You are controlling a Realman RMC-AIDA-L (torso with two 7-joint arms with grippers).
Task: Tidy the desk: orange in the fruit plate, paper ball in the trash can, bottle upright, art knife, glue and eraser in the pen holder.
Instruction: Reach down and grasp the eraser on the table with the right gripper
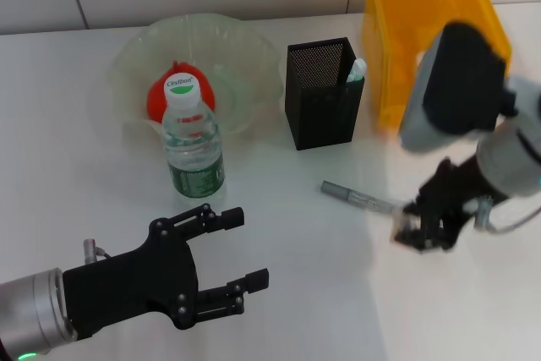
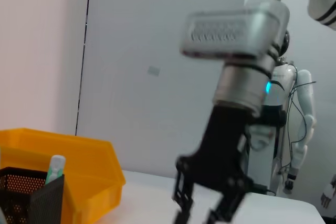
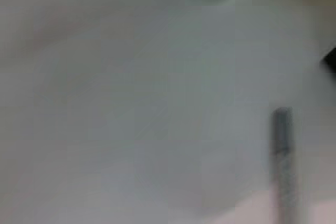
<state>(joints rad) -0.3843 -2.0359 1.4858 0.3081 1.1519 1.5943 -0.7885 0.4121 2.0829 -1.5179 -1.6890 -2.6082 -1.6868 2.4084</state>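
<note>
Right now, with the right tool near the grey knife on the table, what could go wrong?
1. The right tool sits at one end of the art knife, not its middle; a grasp there could let the knife tip or slip.
2. The pen holder already has the glue leaning in it; dropping the knife in might jam against it.
3. The upright bottle stands near the left tool, which could knock it.

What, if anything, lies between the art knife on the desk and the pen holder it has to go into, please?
Nothing visible. The art knife lies flat on bare desk, in front of the pen holder, whose top is open. The right gripper is at the knife's right end.
</note>
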